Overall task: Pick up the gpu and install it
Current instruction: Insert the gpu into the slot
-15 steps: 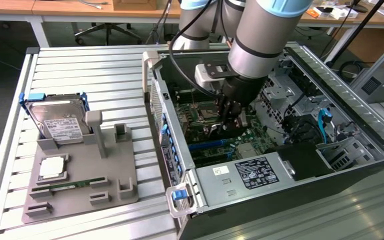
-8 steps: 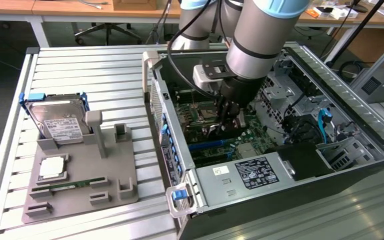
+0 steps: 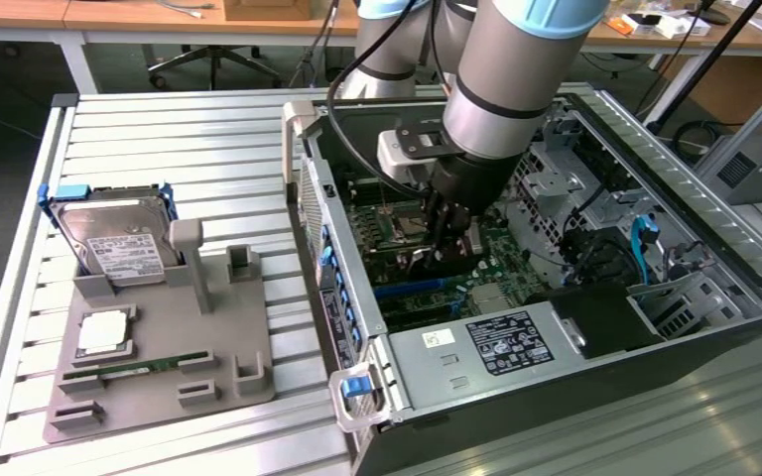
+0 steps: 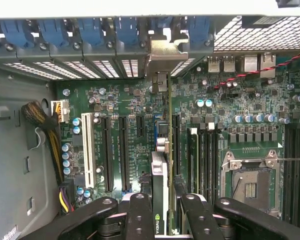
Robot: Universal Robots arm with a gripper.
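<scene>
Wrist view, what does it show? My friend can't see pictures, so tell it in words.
The end effector grips the gpu, a thin card seen edge-on, over the green motherboard inside a computer case. The card's silver bracket sits by a row of blue clips at the case wall.

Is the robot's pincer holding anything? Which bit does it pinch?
Yes. The pincer holds the gpu, seen edge-on, squeezing its two flat sides above the motherboard.

Silver-grey arm point(image 3: 503, 89) with light-blue joint caps point(image 3: 567, 16), a black cable point(image 3: 333, 129), and black hole-dotted fingers point(image 4: 139, 215).
</scene>
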